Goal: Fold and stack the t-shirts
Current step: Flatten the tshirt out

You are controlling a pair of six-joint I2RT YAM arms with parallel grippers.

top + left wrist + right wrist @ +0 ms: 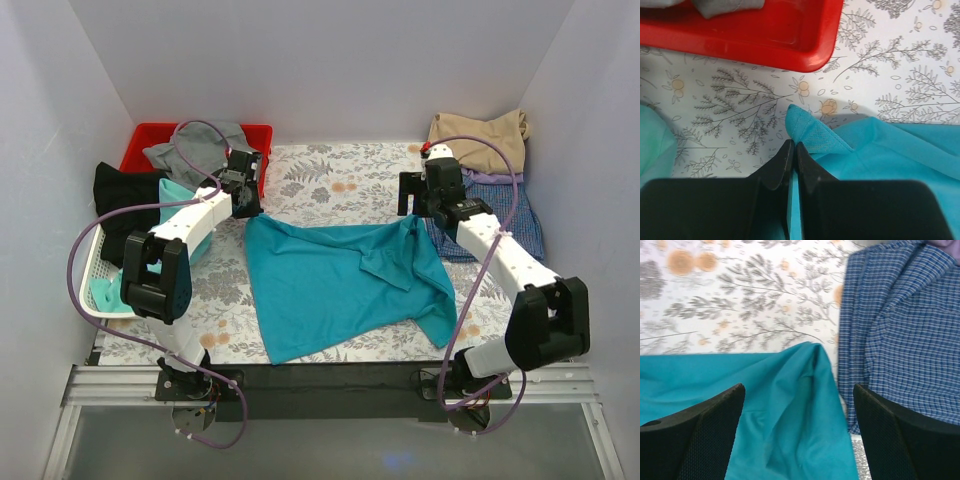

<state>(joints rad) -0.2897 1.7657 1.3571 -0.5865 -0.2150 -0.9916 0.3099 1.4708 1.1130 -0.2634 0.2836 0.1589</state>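
Observation:
The teal-blue t-shirt (340,280) lies spread and creased on the flowered table. My left gripper (247,208) is shut on its far left corner; in the left wrist view the closed gripper (792,146) has teal cloth (880,150) pinched between the fingers. My right gripper (424,216) hangs open over the shirt's far right corner; in the right wrist view the gripper (799,390) straddles a raised teal fold (790,410) without touching it. A blue checked shirt (500,222) and a tan shirt (478,135) lie at the back right.
A red bin (140,140) with a grey garment (195,145) stands at the back left, its corner also in the left wrist view (790,40). A white basket (92,275) at the left holds black (125,190) and mint-green (180,195) shirts. White walls enclose three sides.

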